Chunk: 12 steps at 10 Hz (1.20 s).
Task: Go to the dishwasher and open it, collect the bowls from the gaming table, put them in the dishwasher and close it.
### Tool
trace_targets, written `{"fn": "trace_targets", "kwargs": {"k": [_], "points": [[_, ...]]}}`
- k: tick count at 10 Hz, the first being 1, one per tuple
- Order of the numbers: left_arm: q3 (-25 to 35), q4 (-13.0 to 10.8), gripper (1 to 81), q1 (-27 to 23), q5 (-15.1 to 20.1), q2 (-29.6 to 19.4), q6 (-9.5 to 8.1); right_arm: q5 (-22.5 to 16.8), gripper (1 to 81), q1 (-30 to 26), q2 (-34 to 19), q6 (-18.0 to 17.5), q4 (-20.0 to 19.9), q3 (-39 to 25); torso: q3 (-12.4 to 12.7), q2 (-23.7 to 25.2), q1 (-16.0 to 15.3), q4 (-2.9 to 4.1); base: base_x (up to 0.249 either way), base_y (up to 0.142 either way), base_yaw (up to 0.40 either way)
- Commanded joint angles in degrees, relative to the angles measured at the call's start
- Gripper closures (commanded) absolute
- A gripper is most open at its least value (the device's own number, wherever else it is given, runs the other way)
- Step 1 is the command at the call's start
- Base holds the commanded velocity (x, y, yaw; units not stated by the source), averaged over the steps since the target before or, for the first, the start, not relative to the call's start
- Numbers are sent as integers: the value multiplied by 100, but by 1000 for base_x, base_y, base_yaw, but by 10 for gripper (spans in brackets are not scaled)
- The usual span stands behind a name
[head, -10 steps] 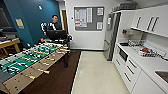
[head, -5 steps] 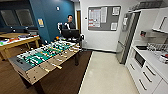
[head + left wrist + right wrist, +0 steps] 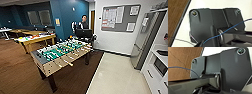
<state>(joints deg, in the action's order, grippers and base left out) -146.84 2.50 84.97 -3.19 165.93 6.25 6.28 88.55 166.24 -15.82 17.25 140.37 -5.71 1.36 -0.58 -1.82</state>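
At far left in the head view stands the gaming table (image 3: 37, 38), yellow-rimmed with a pale top, small bright things lying on it too blurred to tell as bowls. Nearer, angled across the brown wood floor (image 3: 17, 70), is the foosball table (image 3: 61, 53) with green field and rods. Behind it a person (image 3: 83, 23) stands by a dark screen (image 3: 84, 33). A notice board (image 3: 120, 17) hangs on the white wall; a steel fridge (image 3: 145, 40) and white cabinets (image 3: 157, 70) line the right, beside pale flooring (image 3: 117, 75). Both wrist views look down past the robot's plates at floor; I cannot tell either gripper's opening or the arms' pose.
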Motion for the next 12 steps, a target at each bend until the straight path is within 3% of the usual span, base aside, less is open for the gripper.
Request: {"fn": "trace_targets", "kwargs": {"k": [1, 12], "points": [[-12, -65, 10, -222, 328, -51, 42, -267, 10, -210, -18, 27, 112, -117, 0, 0, 0, 0, 0, 0, 373], [-21, -65, 10, -222, 346, -15, 51, -311, 10, -210, 26, 27, 138, -82, 0, 0, 2, 0, 0, 0, 373]]}}
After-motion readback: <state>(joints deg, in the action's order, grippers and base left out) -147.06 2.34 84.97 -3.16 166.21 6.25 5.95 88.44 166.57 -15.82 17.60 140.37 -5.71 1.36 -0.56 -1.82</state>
